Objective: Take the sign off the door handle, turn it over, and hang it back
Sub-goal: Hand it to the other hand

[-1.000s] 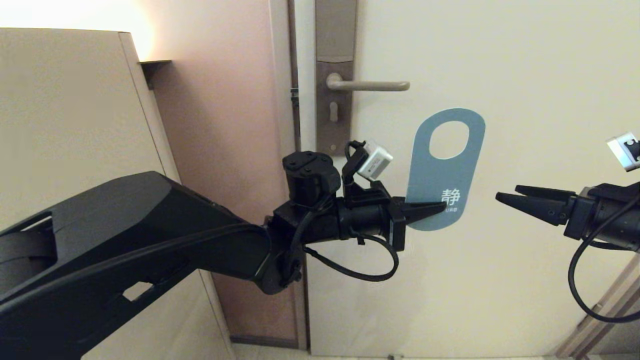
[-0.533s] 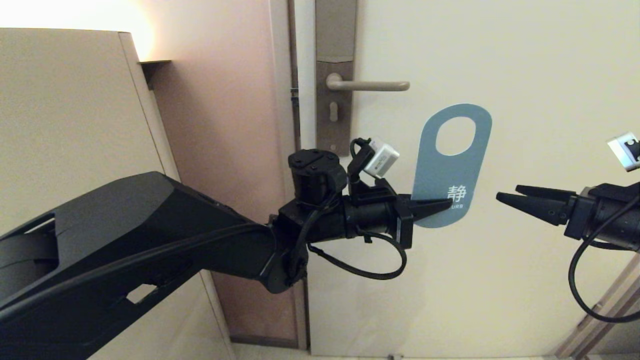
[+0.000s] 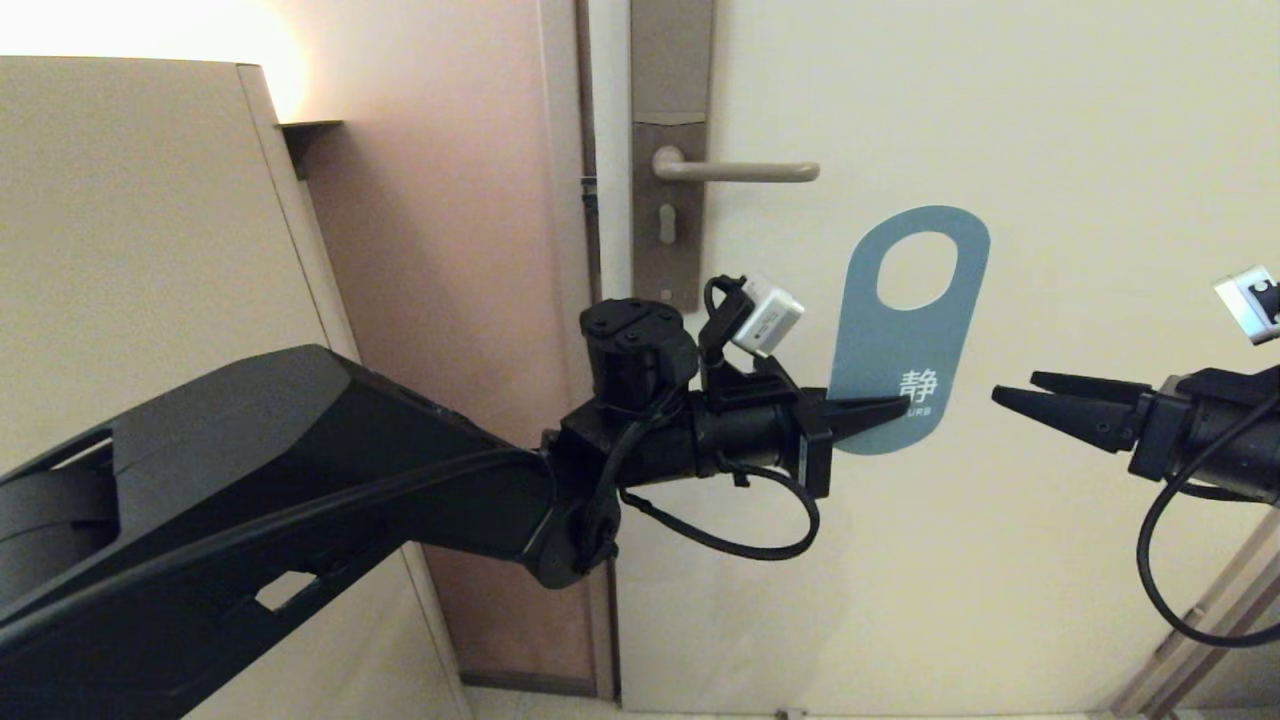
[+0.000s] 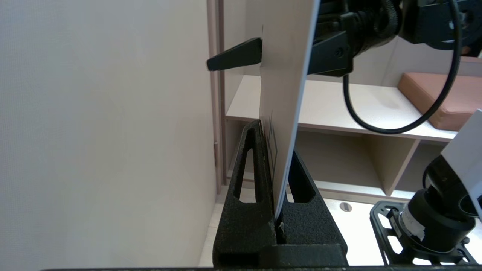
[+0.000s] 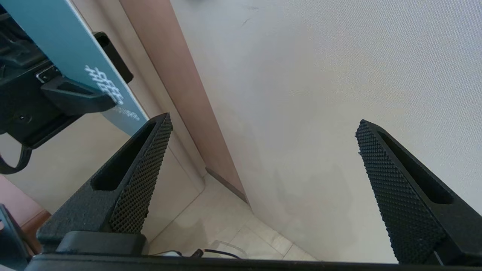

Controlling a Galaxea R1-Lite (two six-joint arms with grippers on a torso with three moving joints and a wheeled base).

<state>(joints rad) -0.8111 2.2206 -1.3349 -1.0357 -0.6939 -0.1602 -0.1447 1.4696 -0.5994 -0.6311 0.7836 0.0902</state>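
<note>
The door (image 3: 1000, 120) was the main bearing surface: cream, flat, upright. On it, near its left edge, sat a tall narrow brown-grey plate (image 3: 668, 60) with a keyhole (image 3: 666, 224) low down. The door handle (image 3: 735, 170), a slim beige lever, stood out level from the plate toward the right; nothing hung on it. In the left wrist view a pale wooden shelf (image 4: 327, 109) ran beside the door frame. A reddish-brown cushion (image 4: 440, 98) lay flat on its top board. Below the door lay a light tiled floor (image 5: 222, 229); a thin dark cable (image 5: 218, 253) rested on it.
</note>
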